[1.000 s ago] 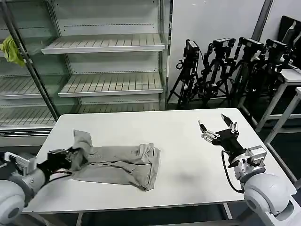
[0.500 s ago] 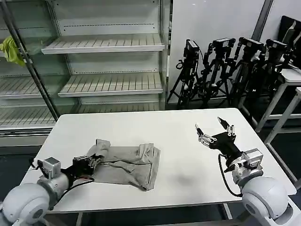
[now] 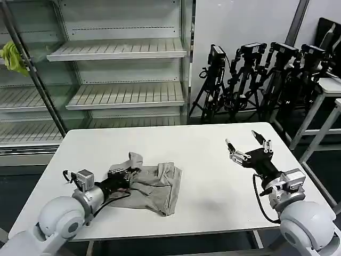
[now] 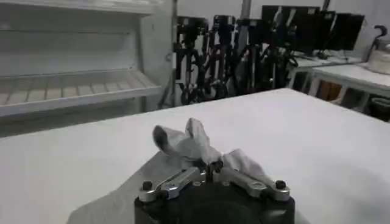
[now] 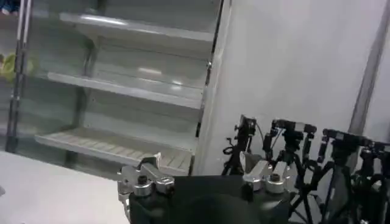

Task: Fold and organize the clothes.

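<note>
Nearest, the left gripper [image 3: 123, 174] is pinched tight on the T-shirt [image 3: 154, 186], lifting its left edge to fold it inward, while right of the shirt, the right gripper [image 3: 248, 150] hovers spread and empty, waiting.

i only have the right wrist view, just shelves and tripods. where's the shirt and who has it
Observer: The grey T-shirt lies on the white table, on the robot's left half; the left gripper is shut on its left edge.
Operator: is that edge flat or lifted
Observer: Lifted. In the left wrist view a bunch of cloth stands up out of the closed jaws.
Operator: and my right gripper, near the cloth?
Observer: No. The right gripper hangs open above bare table on the right side, well apart from the shirt.
</note>
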Available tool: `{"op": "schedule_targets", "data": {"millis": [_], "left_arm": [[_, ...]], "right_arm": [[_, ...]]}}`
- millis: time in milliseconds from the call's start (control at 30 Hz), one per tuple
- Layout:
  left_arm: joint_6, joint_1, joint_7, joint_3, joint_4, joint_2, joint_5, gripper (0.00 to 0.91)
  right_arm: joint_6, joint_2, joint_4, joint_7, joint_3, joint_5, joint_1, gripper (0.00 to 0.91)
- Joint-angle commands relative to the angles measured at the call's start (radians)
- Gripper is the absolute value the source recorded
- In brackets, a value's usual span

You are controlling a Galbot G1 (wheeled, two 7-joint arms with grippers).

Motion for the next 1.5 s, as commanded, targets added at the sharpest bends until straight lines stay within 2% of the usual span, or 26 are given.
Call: {"op": "schedule_targets", "data": {"millis": [33,300,433,467,500,533,567,600,1000,1300,1500], "left_arm": [[0.0,-0.082,0.002,0.082,0.013,-0.058,0.006,0.05],[0.0,-0.046,0.006,0.082,-0.012,-0.058,0.02,0.04],[-0.004,-0.049,0.01,0.091,0.004,-0.064,0.034,0.071],[-0.004,-0.049,0.01,0.092,0.006,-0.064,0.036,0.121],[-0.004,-0.049,0.01,0.094,0.007,-0.065,0.039,0.222],[-0.004,-0.048,0.009,0.094,0.004,-0.066,0.038,0.494],[-0.004,-0.047,0.01,0.094,0.002,-0.066,0.038,0.675],[-0.004,-0.046,0.01,0.093,-0.002,-0.066,0.038,0.907],[-0.006,-0.016,0.004,0.026,-0.064,-0.06,0.038,0.907],[-0.01,0.145,-0.006,-0.193,0.029,-0.019,0.11,0.907],[-0.002,0.195,-0.015,-0.223,0.11,-0.071,0.109,0.907]], "right_arm": [[0.0,0.002,-0.003,-0.001,0.02,-0.01,-0.007,0.907],[0.001,0.01,-0.009,-0.002,0.013,-0.021,-0.008,0.907],[0.001,0.016,-0.009,-0.003,0.009,-0.027,-0.01,0.907],[0.001,0.016,-0.009,-0.004,0.009,-0.028,-0.01,0.907],[0.001,0.016,-0.01,-0.004,0.009,-0.028,-0.011,0.907],[0.001,0.016,-0.01,-0.005,0.011,-0.029,-0.012,0.907],[0.001,0.015,-0.011,-0.006,0.011,-0.029,-0.012,0.907],[0.001,0.015,-0.011,-0.006,0.012,-0.029,-0.012,0.907],[0.005,0.027,-0.019,-0.013,-0.004,-0.045,-0.012,0.907],[0.013,0.02,-0.007,-0.017,-0.005,-0.044,-0.005,0.907],[0.015,0.018,0.003,-0.017,-0.009,-0.038,0.013,0.907]]}}
